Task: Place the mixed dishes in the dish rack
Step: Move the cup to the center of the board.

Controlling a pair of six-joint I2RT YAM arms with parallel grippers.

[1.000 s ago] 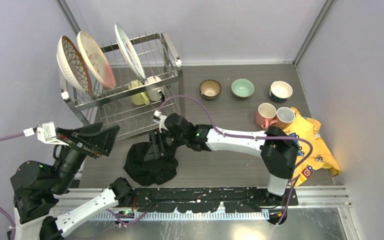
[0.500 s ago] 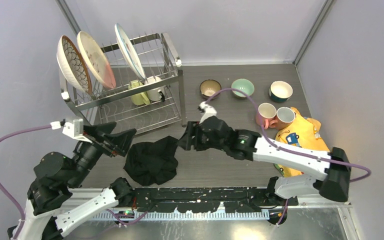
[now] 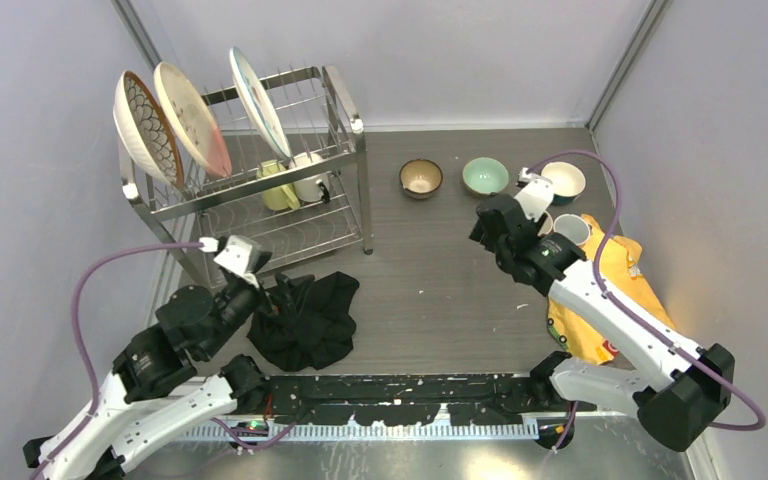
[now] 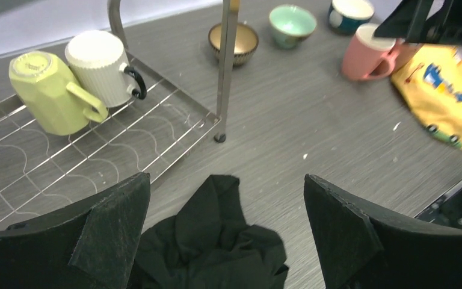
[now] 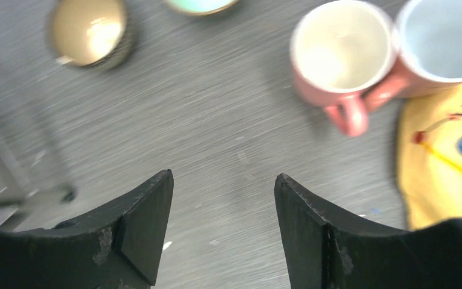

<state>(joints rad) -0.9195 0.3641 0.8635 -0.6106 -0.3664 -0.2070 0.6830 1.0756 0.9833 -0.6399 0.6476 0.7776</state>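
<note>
The dish rack (image 3: 340, 150) stands at the back left with three patterned plates (image 3: 192, 118) upright on its top tier. A yellow mug (image 4: 48, 90) and a white mug (image 4: 99, 60) lie on its lower tier. A brown bowl (image 3: 421, 178), a mint-green bowl (image 3: 485, 176) and a blue bowl (image 3: 563, 182) stand in a row on the table. Two pink mugs (image 5: 343, 54) stand together, just ahead and to the right of my right gripper (image 5: 224, 174), which is open and empty over bare table. My left gripper (image 4: 225, 177) is open and empty above the black cloth (image 4: 210, 241).
A yellow cloth (image 3: 610, 290) lies at the right, touching the second pink mug (image 5: 439, 45). The rack's front corner post (image 4: 225, 66) stands just beyond the black cloth. Grey walls close in the table at the left, back and right.
My right arm has swung from over the black cloth by the rack across to the pink mugs. My left arm has moved right, from beside the rack to above the black cloth.
</note>
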